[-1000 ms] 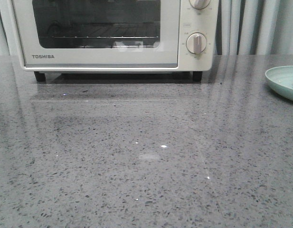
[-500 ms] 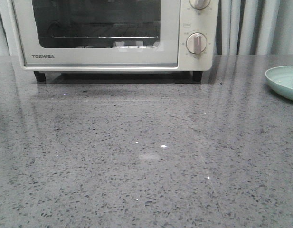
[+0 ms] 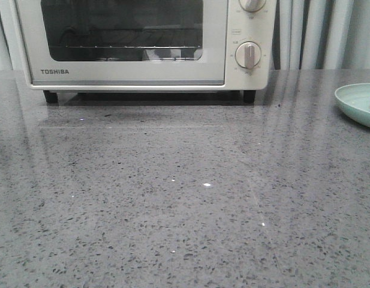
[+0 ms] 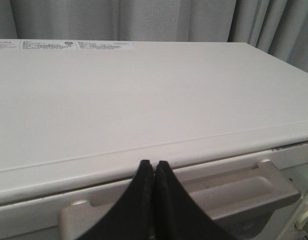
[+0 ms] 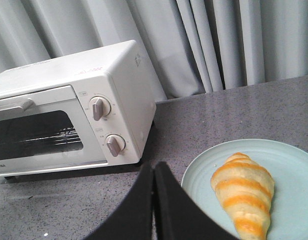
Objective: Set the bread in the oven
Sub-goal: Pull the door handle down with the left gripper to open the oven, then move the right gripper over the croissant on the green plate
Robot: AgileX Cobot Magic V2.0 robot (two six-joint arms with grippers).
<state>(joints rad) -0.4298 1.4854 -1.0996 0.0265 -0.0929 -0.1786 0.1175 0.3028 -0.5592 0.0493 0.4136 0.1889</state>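
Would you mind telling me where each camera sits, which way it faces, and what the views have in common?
Front view: low over the counter, facing forward at the oven; no robot part shows.
Left wrist view: above the oven's top, over its door handle; the shut left gripper shows.
Right wrist view: above the counter's right side, facing the plate with the bread; the shut right gripper shows.
Shared: all three show the oven; front and right wrist share the plate.
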